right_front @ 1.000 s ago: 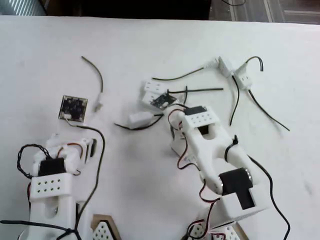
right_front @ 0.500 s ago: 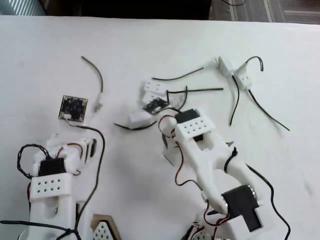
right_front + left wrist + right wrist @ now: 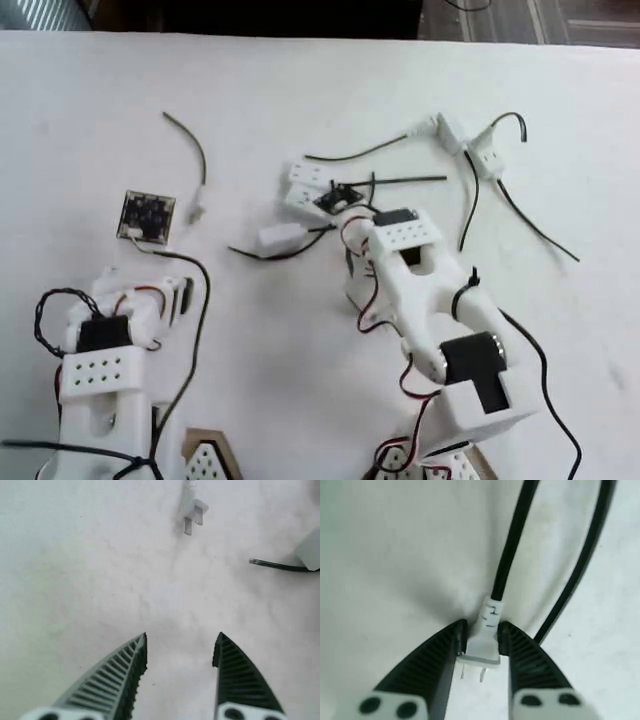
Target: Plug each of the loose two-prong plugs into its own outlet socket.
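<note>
White plug (image 3: 484,647), pinched between right gripper (image 3: 481,647) fingers, prongs out.

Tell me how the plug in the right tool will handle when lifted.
The plug looks small and rigid, so it is probably light and firm in the right tool. Its thin cord trails away, so it will likely flop and drag.

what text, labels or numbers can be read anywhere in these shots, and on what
No readable text.
The plug held in the right gripper has raised marks near its cord end: too blurred to read.
The circuit board has pale specks: too small to read.
</note>
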Robot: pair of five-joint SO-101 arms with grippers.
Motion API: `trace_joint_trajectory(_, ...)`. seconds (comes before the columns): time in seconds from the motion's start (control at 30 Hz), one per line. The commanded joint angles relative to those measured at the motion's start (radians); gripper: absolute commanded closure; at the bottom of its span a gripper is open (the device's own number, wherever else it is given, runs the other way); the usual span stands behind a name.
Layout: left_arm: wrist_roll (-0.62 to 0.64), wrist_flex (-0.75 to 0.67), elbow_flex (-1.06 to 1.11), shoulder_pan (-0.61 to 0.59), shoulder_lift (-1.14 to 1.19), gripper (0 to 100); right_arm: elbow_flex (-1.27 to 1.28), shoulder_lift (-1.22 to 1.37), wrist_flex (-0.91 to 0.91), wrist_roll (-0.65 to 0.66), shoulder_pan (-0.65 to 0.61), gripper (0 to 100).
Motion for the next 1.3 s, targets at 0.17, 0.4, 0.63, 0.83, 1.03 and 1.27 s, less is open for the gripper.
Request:
trace_joint_trajectory(0.17,-0.008,-0.018,-0.006,0.001,-0.021,78,-0.048,0.005,0.012,0.005,-0.002,97.7)
trace_joint_trajectory(0.4,-0.008,-0.018,-0.006,0.001,-0.021,78,-0.158,0.005,0.205,-0.051,-0.012,86.3)
trace_joint_trajectory(0.63,-0.008,-0.018,-0.006,0.001,-0.021,78,-0.193,0.005,0.216,-0.072,-0.008,87.7)
trace_joint_trajectory(0.83,-0.008,-0.018,-0.006,0.001,-0.021,78,-0.195,0.007,0.211,-0.063,0.073,87.8)
trace_joint_trajectory(1.03,-0.008,-0.018,-0.006,0.001,-0.021,78,-0.189,0.016,0.211,-0.061,0.09,87.8)
trace_joint_trajectory(1.27,-0.008,-0.018,-0.006,0.001,-0.021,78,-0.224,-0.025,0.249,-0.071,0.074,87.5)
